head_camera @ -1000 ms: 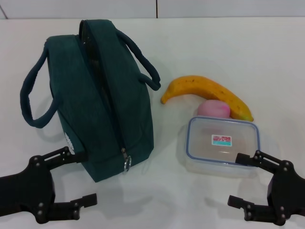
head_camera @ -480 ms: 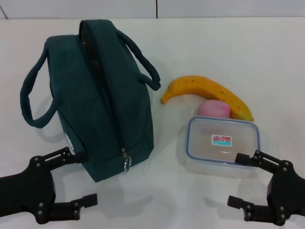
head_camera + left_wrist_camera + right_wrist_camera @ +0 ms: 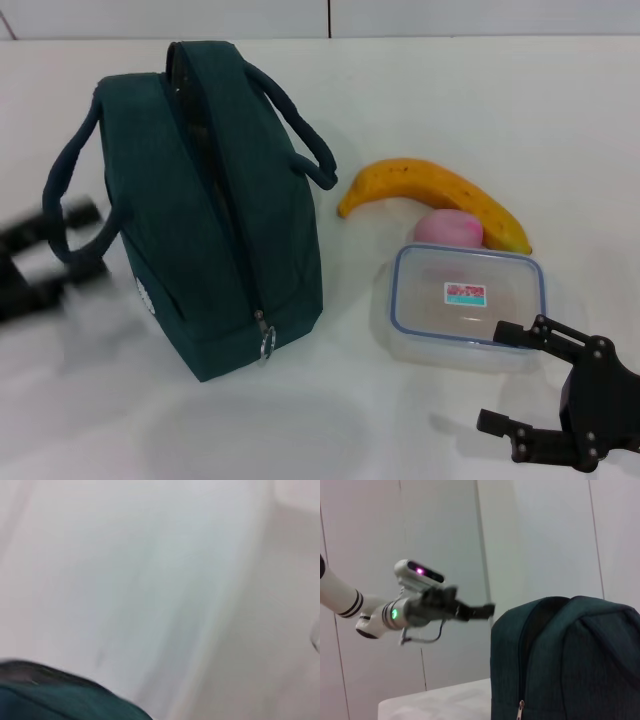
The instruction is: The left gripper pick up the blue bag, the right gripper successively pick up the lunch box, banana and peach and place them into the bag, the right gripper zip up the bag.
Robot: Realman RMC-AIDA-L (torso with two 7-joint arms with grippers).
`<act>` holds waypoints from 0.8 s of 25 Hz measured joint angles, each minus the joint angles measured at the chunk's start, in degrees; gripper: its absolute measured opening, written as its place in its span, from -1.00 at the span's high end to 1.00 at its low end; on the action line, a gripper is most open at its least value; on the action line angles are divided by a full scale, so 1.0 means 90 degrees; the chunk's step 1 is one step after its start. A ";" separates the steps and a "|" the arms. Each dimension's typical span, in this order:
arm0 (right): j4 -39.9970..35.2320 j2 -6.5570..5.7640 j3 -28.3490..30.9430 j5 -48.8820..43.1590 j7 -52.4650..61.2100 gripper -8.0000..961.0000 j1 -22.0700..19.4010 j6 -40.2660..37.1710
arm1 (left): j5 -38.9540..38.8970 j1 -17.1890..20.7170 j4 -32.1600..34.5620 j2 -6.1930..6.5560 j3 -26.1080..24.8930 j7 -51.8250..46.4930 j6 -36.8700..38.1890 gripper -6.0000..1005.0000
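Head view showed the large dark teal-green fabric bag [image 3: 205,210] standing upright on the white table [image 3: 500,110], its two loop handles falling to either side and its ring-pull zip hanging at the near end. The left gripper [image 3: 45,262] appeared as a dark smear at the left edge, just beside the bag's left handle; whether its claw was spread or closed could not be told. To the right of the bag lay the long curved yellow-orange banana [image 3: 435,195], the small round pink peach [image 3: 449,229] just in front of it, and the clear rectangular lunch box with a blue-rimmed lid [image 3: 468,303] touching or just beside the peach on the near side. The right gripper [image 3: 512,378] sat low at the near right, its two black fingers spread wide and holding nothing, one fingertip close to the box's near corner.

Left wrist view was blurred: pale surface filled it, with a patch of the teal bag [image 3: 65,700] at one edge.

Right wrist view looked across the table at the bag [image 3: 565,660], zip pull visible, with the left gripper [image 3: 475,611] raised in the air beside the bag's top; its finger state stayed unclear.
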 joint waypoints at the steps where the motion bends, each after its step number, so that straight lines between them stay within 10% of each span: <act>1: 0.0000 0.0000 0.0000 0.0000 0.0002 -0.81 0.0000 0.0000 | -0.0004 -0.0056 0.0014 0.0020 -0.0257 -0.0349 -0.0030 -0.78; 5: 0.0000 0.0000 -0.0001 0.0001 0.0012 -0.81 0.0000 0.0009 | 0.0161 -0.0326 0.0194 0.0231 -0.1064 -0.1745 -0.0357 -0.77; 20: 0.0007 0.0009 0.0014 0.0001 0.0023 -0.81 0.0056 0.0062 | 0.2428 -0.1650 0.2188 0.0718 -0.0809 -0.6604 -0.0857 -0.77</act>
